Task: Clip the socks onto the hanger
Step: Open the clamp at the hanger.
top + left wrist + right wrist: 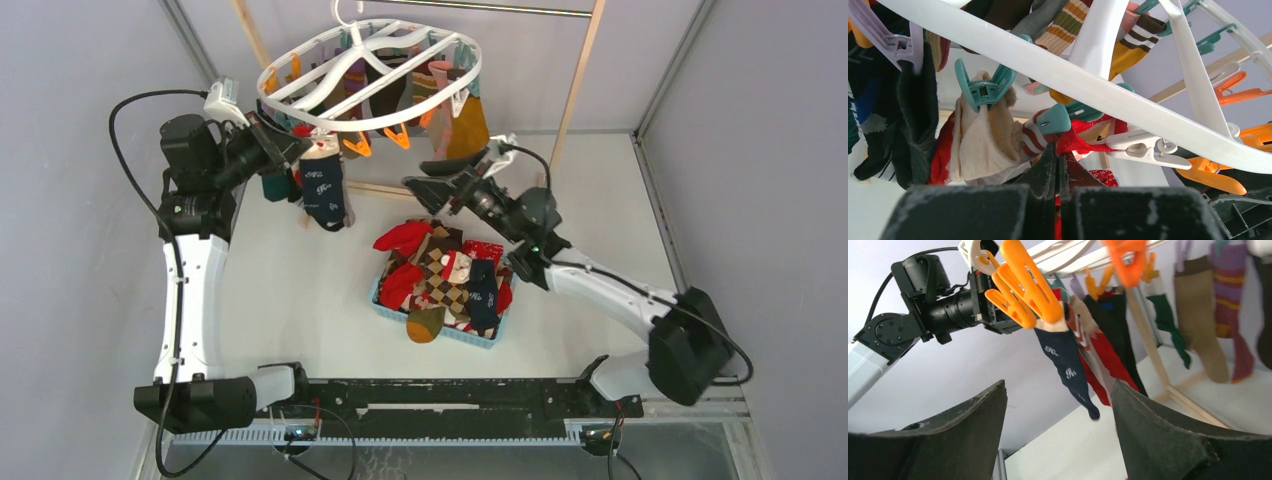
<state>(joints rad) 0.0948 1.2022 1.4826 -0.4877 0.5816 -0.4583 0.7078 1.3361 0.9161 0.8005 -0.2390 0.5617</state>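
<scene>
The hanger, a white oval ring with teal and orange clips, hangs at the back with several socks clipped on. My left gripper is at its left rim, shut on the red fabric of a sock just under a teal clip. A navy sock with white lettering dangles beside that gripper. My right gripper hovers right of it, below the ring, open with nothing between its fingers. In the right wrist view the navy sock hangs under an orange clip.
A blue basket heaped with loose socks sits mid-table below the right gripper. Light wooden frame poles stand behind the hanger. A white clip and orange clips dangle close to the left fingers.
</scene>
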